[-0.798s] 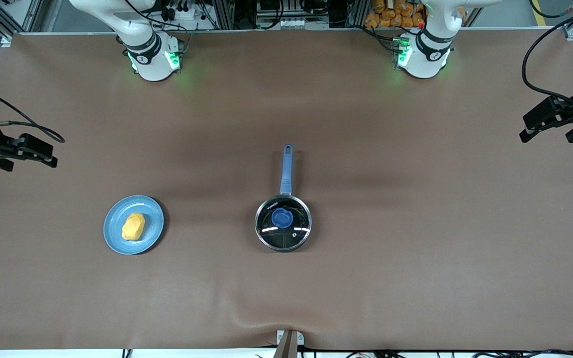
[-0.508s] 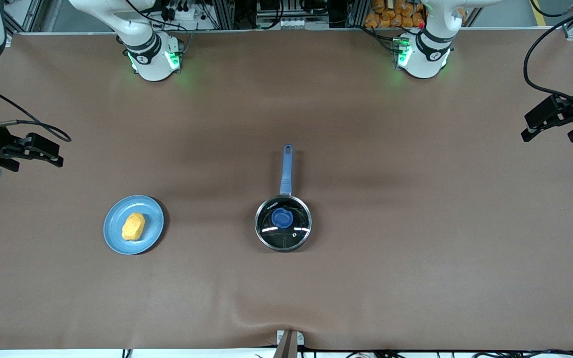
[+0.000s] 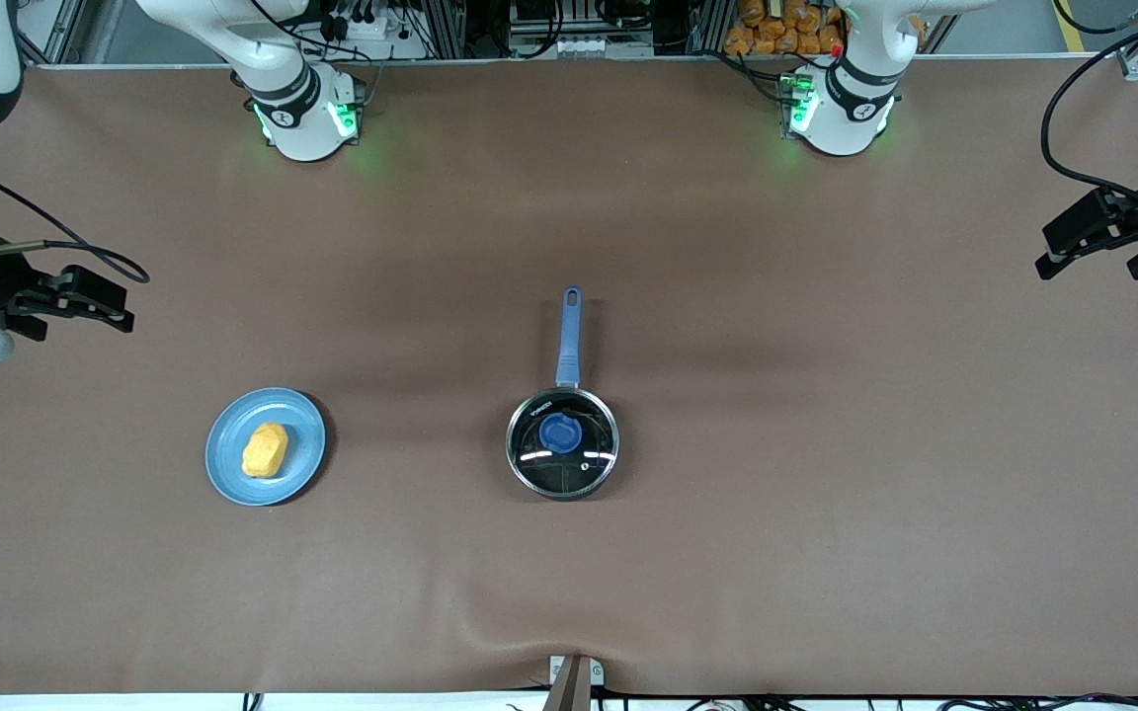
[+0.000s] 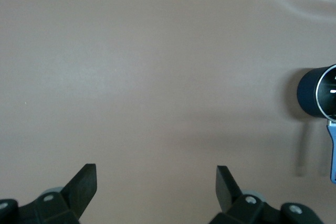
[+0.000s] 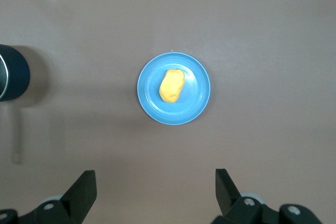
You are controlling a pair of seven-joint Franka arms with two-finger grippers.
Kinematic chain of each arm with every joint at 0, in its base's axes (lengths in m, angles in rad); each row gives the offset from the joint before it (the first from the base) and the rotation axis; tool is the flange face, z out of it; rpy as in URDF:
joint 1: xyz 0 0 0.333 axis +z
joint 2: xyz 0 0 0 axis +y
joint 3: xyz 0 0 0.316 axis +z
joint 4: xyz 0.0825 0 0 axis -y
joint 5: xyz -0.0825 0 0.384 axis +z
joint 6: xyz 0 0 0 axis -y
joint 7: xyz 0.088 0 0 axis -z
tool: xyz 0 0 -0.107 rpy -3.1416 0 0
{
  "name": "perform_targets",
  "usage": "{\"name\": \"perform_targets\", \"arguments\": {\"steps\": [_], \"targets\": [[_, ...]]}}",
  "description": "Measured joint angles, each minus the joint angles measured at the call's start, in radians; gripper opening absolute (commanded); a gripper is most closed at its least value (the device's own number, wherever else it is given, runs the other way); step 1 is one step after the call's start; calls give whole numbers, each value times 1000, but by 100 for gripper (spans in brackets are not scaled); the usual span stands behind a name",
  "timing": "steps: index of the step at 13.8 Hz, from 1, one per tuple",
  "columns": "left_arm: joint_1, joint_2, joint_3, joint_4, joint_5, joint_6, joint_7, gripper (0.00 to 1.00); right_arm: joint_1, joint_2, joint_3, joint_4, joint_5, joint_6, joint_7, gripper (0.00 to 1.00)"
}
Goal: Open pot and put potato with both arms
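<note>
The black pot (image 3: 562, 464) stands mid-table with its glass lid on, its blue knob (image 3: 559, 433) on top and its blue handle (image 3: 569, 336) pointing toward the robot bases. The yellow-orange potato (image 3: 265, 450) lies on a light-blue plate (image 3: 300, 464) toward the right arm's end. My right gripper (image 3: 120, 308) is open and empty over bare table at that end. Its wrist view shows the potato (image 5: 171, 85), the plate (image 5: 197, 106) and the pot's edge (image 5: 13, 80) past the gripper (image 5: 156, 184). My left gripper (image 3: 1088, 269) is open and empty over the left arm's end. Its wrist view shows the gripper (image 4: 156, 182) and the pot (image 4: 315, 93).
The brown table mat (image 3: 826, 513) has a small wrinkle at its edge nearest the front camera. A camera mount (image 3: 571, 679) sticks up there. Black cables (image 3: 1073, 118) hang above the left arm's end.
My right gripper has shifted a little toward the middle of the table. The left gripper has barely moved. The pot, lid, plate and potato have not moved.
</note>
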Motion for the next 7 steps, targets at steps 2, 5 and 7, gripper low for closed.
{"name": "perform_targets", "arguments": {"steps": [2, 5, 7], "targets": [[14, 0, 0, 0, -1, -14, 0, 100, 25, 0, 1, 0, 0, 0, 36, 100], [15, 0, 0, 0, -1, -20, 0, 100, 54, 0, 2, 0, 0, 2, 63, 100], [15, 1, -1, -1, -1, -22, 0, 100, 53, 8, -2, -4, 0, 10, 69, 100]]}}
